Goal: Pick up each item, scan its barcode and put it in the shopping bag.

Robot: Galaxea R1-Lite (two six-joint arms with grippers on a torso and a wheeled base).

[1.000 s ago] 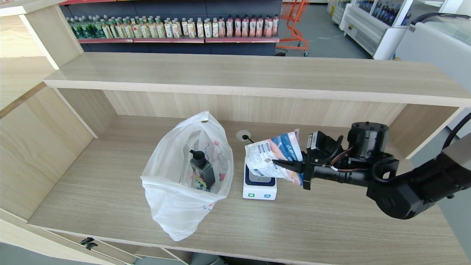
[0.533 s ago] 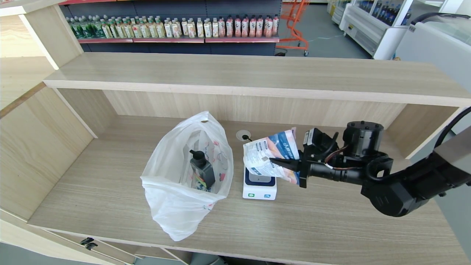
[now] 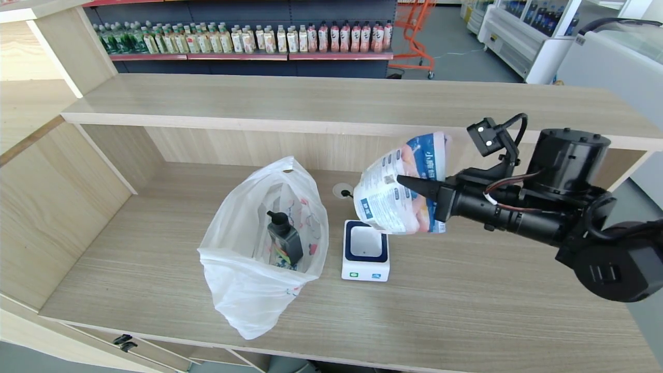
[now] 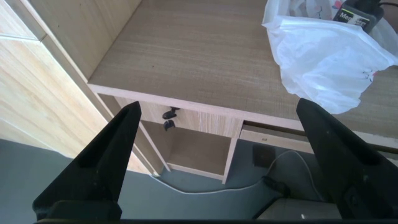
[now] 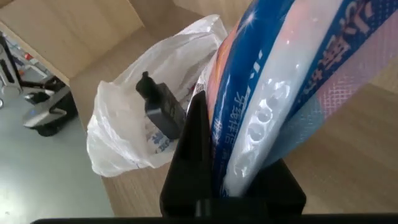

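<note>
1. The left gripper (image 4: 214,168) is positioned nearest the robot, beyond the front edge of the counter (image 3: 466,311) and above the level of its top. Its fingers are spread wide apart and nothing is held.

2. The shopping bag (image 3: 243,290) is set on the counter toward the robot's left. Its mouth is held open and turned upward. A black pump bottle (image 3: 285,241) is seen standing inside it.

3. The scanner (image 3: 365,251) is placed just beside the bag, on the bag's right, with its window facing up and uncovered.

4. The packet (image 3: 386,202) is held in the air above and slightly behind the scanner, apart from it. It is clamped between the fingers of the right gripper (image 3: 414,189), one finger on each flat face. Its long axis is tilted, with the lower end toward the bag and the upper end toward the back wall.

5. From the right gripper, the bag mouth lies to the robot's left, lower, and nearer the robot. The right arm is judged the only arm placed for the transfer.

6. The right arm is extended from the robot's right, forearm near level, fingers pointed leftward. A leftward traverse followed by a descent is judged necessary, with the packet's lower end entered first beside the bottle.
</note>
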